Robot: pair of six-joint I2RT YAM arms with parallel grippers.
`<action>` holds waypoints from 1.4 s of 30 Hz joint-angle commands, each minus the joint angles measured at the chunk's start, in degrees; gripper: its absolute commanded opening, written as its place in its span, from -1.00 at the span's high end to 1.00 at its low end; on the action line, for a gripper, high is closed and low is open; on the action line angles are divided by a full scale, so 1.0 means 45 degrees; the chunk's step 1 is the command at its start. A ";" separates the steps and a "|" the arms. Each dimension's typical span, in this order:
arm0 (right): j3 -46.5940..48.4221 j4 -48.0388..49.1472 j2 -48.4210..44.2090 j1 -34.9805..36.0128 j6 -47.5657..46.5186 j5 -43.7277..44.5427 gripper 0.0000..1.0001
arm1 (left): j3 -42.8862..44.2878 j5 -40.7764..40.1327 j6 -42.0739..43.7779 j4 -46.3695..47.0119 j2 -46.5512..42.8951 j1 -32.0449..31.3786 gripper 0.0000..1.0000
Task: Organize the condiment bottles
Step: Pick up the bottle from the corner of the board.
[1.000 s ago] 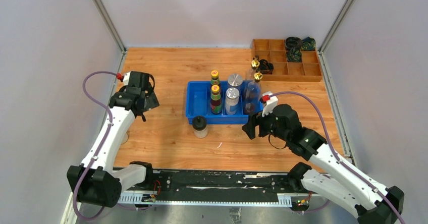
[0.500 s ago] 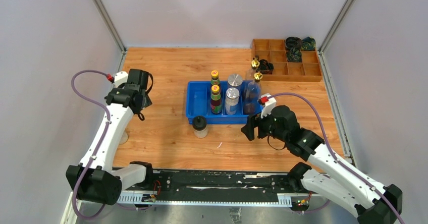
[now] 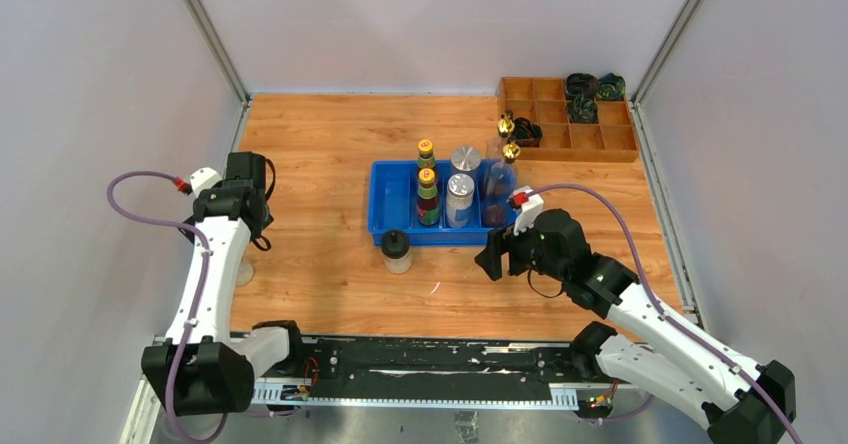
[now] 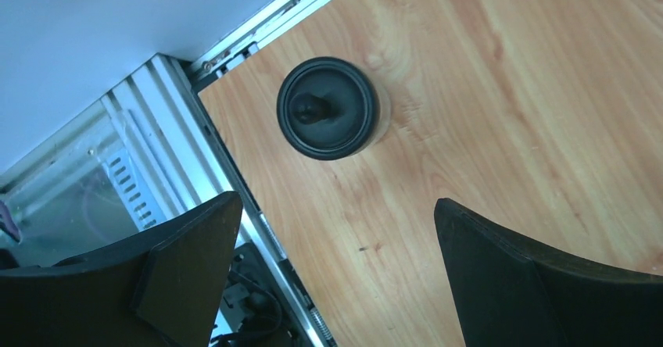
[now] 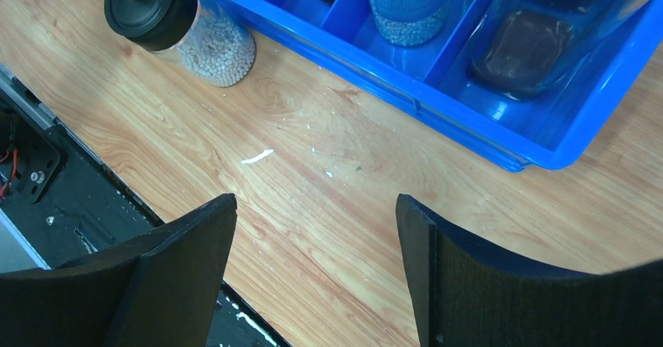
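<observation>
The blue bin holds two yellow-capped sauce bottles, two silver-lidded shakers and a clear cruet. A second gold spout rises just behind it. One black-capped jar stands on the table in front of the bin and shows in the right wrist view. The other black-capped jar stands by the table's left edge, ahead of my open, empty left gripper. In the top view it is mostly hidden under the left arm. My right gripper is open and empty over bare wood in front of the bin.
A brown wooden divided tray stands at the back right with dark coiled items in it. A metal rail runs along the table's left edge. Grey walls close in both sides, and the black base plate lies at the near edge.
My left arm has swung left and back toward the near left edge, over the jar there. My right gripper has barely moved. The bottles have not moved.
</observation>
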 commanded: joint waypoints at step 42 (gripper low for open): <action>-0.1123 -0.0435 -0.1299 0.0265 0.0148 -0.0242 -0.64 | -0.1948 0.4219 0.2041 0.5115 0.2007 0.5670 -0.98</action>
